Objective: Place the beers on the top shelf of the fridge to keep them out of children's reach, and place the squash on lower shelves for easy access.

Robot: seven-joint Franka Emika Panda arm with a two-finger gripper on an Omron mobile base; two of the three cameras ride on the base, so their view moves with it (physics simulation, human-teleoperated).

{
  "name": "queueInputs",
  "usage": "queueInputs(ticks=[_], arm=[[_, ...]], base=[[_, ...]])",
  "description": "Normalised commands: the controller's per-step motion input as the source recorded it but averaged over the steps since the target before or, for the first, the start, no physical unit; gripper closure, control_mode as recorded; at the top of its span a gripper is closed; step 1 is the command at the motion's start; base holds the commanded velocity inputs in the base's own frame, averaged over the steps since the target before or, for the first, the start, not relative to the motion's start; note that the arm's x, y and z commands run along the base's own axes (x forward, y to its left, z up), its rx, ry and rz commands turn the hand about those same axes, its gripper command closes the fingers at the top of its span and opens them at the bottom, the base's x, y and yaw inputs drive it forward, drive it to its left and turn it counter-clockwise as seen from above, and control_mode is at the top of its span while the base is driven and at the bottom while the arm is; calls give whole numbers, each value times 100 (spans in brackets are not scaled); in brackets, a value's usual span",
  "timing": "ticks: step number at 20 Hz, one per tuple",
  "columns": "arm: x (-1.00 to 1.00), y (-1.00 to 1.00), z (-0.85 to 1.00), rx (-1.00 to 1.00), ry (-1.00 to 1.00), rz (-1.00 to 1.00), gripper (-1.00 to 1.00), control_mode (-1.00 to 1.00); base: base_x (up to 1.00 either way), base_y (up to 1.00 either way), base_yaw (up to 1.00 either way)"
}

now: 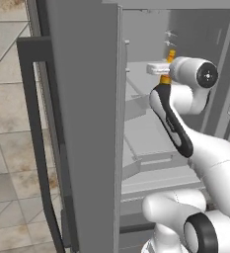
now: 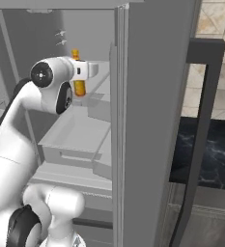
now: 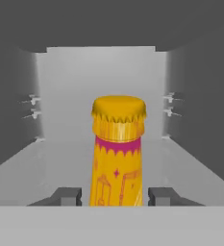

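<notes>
The amber-yellow beer bottle [image 3: 117, 153] stands upright between the two dark fingertips [image 3: 68, 196] of the gripper [image 3: 116, 196], which are open and clear of its sides; the hand view alone shows its gold crimped cap, magenta band and orange label up close, with the pale back wall of the fridge [image 3: 99, 72] beyond. The base views show parts of the bottle [image 1: 169, 64] beside the white wrist, inside the open fridge [image 2: 147, 120], over a pale grey shelf [image 2: 73, 128].

The bottle [image 3: 117, 163] looked like glossy amber glass with a crimped metal cap [image 3: 118, 112]; the fridge [image 1: 82, 123] was matt grey metal.
</notes>
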Motion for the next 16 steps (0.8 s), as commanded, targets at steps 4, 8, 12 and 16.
queueInputs(ticks=[4,8,12,16], arm=[[52,-1,0,-5,3,-3,100,-100],[50,-3,0,0,0,0,100,-100],[62,-17,0,0,2,0,100,-100],[67,-17,0,1,1,0,100,-100]], base=[[0,0,0],[0,0,0],[0,0,0],[0,0,0]])
